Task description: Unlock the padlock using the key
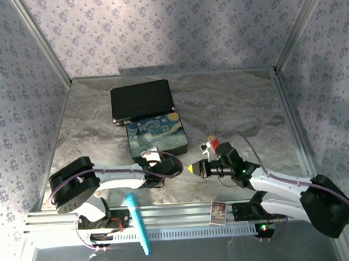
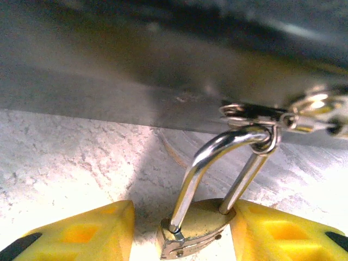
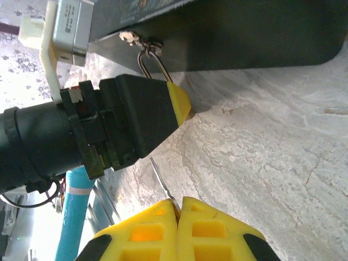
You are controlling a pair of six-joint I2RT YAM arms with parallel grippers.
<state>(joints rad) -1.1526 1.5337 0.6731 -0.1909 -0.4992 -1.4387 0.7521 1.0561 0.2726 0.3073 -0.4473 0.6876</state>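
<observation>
- A painted box [image 1: 157, 137] with a swirling night-sky lid sits at the centre of the marbled table [image 1: 238, 109]. A black case [image 1: 141, 100] lies just above it in the top view, touching or nearly touching its far edge.
- Along the bottom of that view runs a metal rail [image 1: 185, 215]. A teal tube [image 1: 138, 223] lies slanted across it at lower left, and a small printed card [image 1: 218, 212] stands on it right of centre.
- The card's print is too small to read. In the right wrist view, a grey block [image 3: 70, 22] at upper left carries a label that is too blurred to read.
- The padlock [image 2: 193, 228] hangs by its silver shackle from the latch ring [image 2: 255, 114] on the box's near side, low and centre in the left wrist view.
- The left gripper [image 2: 182, 228] has its yellow fingers either side of the brass body. The one at lower right touches it, while a narrow gap shows beside the one at lower left, so the jaws are partly open and not clamped.
- The right gripper [image 3: 178, 209] is closed tight on the key [image 3: 161, 182]. Its thin shaft sticks out toward the upper left, and the head is hidden between the fingers.
- The key tip is near the padlock but apart from it, with the left gripper's black body and yellow tip between them.
</observation>
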